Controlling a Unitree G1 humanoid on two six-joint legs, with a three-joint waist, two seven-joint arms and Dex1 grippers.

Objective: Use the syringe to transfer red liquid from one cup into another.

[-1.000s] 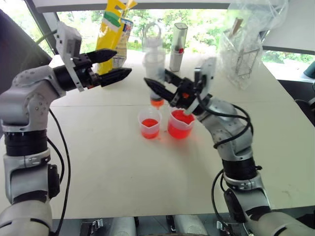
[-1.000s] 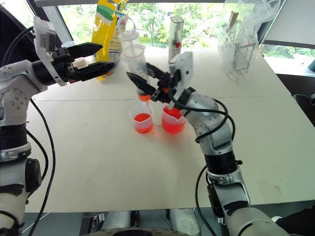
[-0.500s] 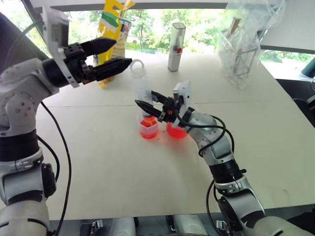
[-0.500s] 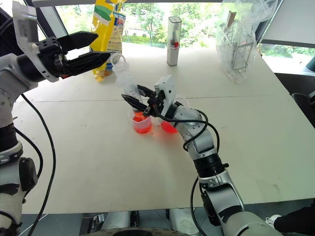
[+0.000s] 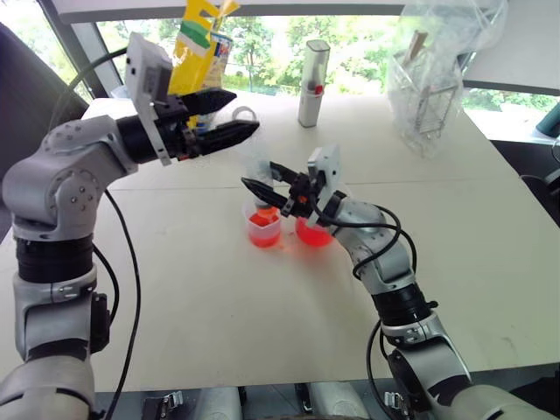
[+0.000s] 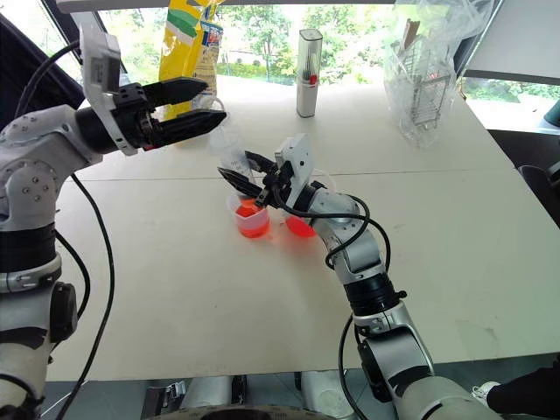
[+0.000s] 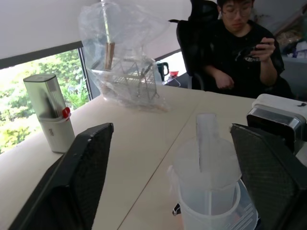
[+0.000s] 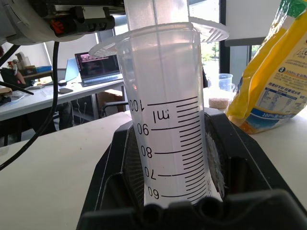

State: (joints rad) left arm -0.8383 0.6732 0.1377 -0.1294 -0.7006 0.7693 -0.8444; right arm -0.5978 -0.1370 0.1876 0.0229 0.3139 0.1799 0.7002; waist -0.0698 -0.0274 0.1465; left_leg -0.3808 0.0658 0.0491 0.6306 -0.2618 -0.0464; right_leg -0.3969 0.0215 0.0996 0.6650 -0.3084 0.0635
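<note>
Right fingers (image 8: 122, 167) pinch the syringe (image 8: 168, 120); left fingers (image 7: 81, 182) apparently spread around its plunger (image 7: 206, 146).

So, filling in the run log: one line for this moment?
right pincer: shut on syringe | tip: in small cup | left pincer: open, at plunger

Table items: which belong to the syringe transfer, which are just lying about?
In the job: syringe held in the right gripper, small cup, bigger beaker, red liquid, left gripper at the plunger.
Lying about: yellow bag, silver bottle, plastic-wrapped rack.
</note>
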